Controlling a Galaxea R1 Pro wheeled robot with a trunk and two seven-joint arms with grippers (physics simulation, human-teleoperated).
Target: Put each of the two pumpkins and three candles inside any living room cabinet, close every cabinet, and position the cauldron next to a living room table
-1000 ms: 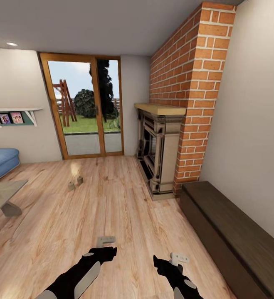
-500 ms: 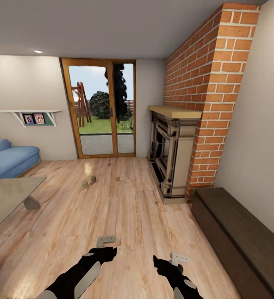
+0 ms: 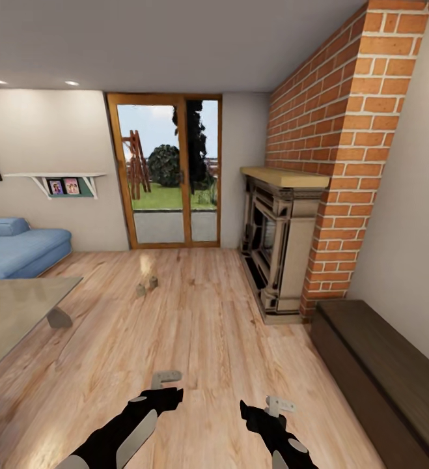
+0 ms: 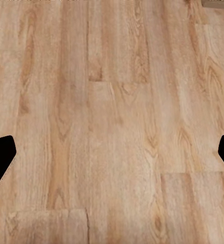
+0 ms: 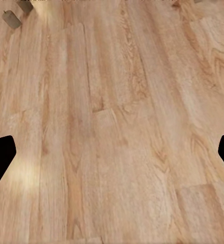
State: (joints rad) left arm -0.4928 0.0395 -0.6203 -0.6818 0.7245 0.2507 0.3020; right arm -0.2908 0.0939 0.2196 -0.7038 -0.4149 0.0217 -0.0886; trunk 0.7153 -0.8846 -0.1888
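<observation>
Candles: two candles (image 3: pixel 147 286) stand on the plank floor (image 3: pixel 194 339), well apart from the robot, before the glass door (image 3: pixel 168 172).
Cabinet: the low dark cabinet (image 3: pixel 383 371) lies along the right wall, looking closed.
Table: the table (image 3: pixel 12 312) is at left.
Left gripper (image 3: pixel 167 378): released, holding nothing.
Right gripper (image 3: pixel 280 405): released, also holding nothing.
Advice: drive straight to the candles, stop near, lower one arm.
Writing: none readable; the shelf pictures (image 3: pixel 64 187) are probably photos.

Two glossy black arms with pale grey panels — left gripper (image 3: pixel 167 377) and right gripper (image 3: pixel 280 405) black.
</observation>
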